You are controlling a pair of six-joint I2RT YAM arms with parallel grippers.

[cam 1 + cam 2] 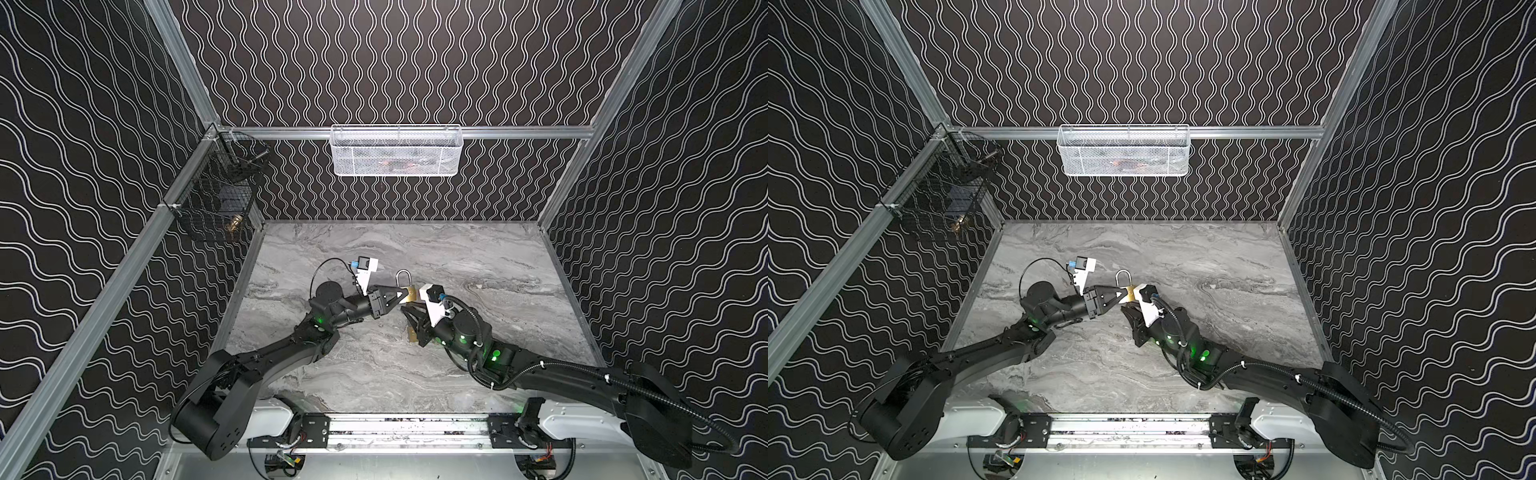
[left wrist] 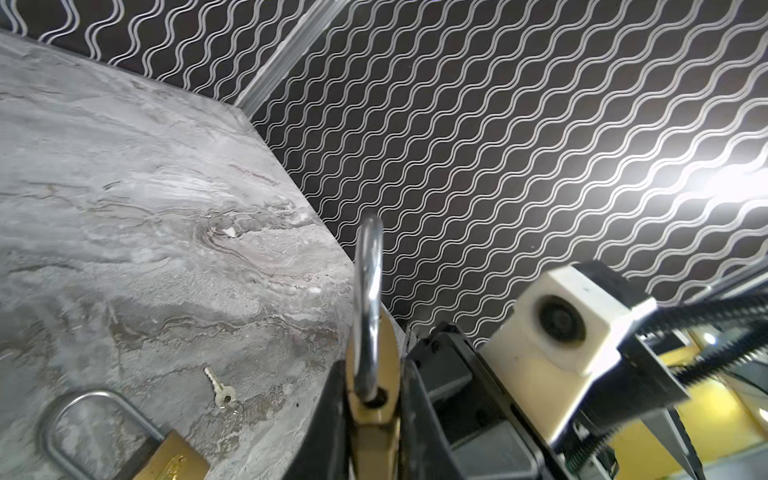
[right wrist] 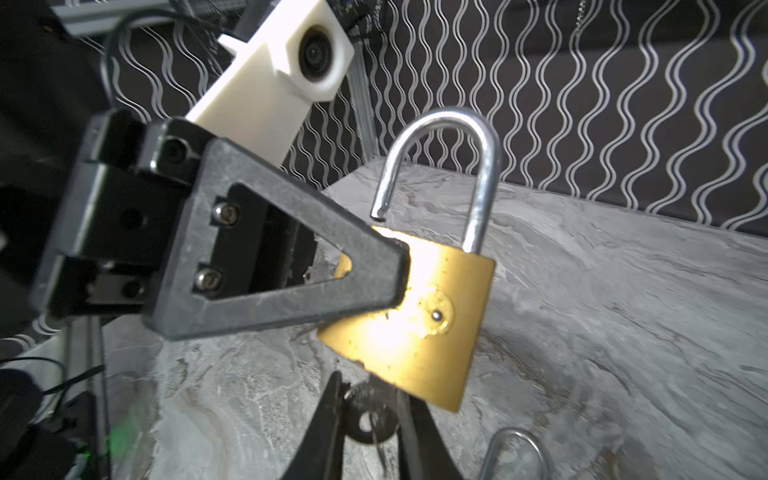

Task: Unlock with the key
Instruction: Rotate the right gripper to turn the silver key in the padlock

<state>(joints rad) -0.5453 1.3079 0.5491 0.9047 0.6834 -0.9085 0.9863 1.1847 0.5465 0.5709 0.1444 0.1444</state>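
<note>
A brass padlock (image 1: pixel 410 293) (image 1: pixel 1131 293) hangs above the marble table, and my left gripper (image 1: pixel 400 296) (image 2: pixel 374 370) is shut on its body. In the right wrist view the padlock (image 3: pixel 419 316) shows its steel shackle (image 3: pixel 478 166) raised, the short end free just above the body. My right gripper (image 1: pixel 409 309) (image 3: pixel 370 390) is shut on the dark round head of a key (image 3: pixel 368 419). The key's blade goes up into the underside of the padlock and is hidden there.
A second brass padlock (image 2: pixel 166 459) lies shut on the table, with a small silver key (image 2: pixel 220 388) beside it. A white mesh basket (image 1: pixel 395 151) hangs on the back wall. A black wire basket (image 1: pixel 220 195) hangs at the left corner.
</note>
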